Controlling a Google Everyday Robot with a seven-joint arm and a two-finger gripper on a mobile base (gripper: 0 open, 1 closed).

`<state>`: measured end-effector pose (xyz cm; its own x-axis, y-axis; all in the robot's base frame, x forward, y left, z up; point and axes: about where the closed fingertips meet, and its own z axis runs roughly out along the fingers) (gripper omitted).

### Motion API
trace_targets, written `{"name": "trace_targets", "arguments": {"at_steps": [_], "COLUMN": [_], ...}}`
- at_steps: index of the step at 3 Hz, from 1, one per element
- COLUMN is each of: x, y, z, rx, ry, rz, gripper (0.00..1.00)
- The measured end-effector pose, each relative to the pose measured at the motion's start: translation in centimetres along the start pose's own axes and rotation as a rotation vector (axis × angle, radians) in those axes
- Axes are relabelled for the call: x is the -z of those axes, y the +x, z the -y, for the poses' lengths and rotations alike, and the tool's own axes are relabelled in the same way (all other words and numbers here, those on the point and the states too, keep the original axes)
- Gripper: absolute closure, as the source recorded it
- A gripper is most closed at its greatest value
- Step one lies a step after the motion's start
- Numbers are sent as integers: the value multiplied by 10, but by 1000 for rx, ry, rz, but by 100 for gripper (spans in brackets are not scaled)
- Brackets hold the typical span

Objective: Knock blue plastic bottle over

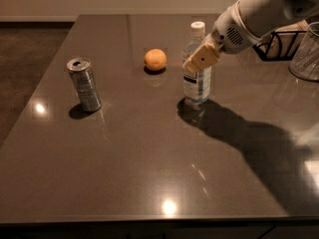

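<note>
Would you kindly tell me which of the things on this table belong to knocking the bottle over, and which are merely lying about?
Part of the job:
- blue plastic bottle, standing upright
- gripper, at the bottle's upper half

Just lying about:
- silver can, far left
- orange, left of the bottle
- black wire rack and clear container, far right

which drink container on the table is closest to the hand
The clear bluish plastic bottle with the white cap: the hand sits right at its upper body, while the silver drink can stands well apart from it.
</note>
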<state>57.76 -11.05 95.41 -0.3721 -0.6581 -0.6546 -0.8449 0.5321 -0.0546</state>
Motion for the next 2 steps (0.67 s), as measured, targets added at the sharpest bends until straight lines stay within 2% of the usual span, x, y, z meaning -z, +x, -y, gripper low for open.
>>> {"name": "trace_targets", "arguments": {"at_steps": [1, 2], "x": [15, 24], "y": [3, 8], "z": [-23, -52], "rx": [53, 136], "ry": [-26, -38], "rz": [-98, -243], "gripper": [100, 100]}}
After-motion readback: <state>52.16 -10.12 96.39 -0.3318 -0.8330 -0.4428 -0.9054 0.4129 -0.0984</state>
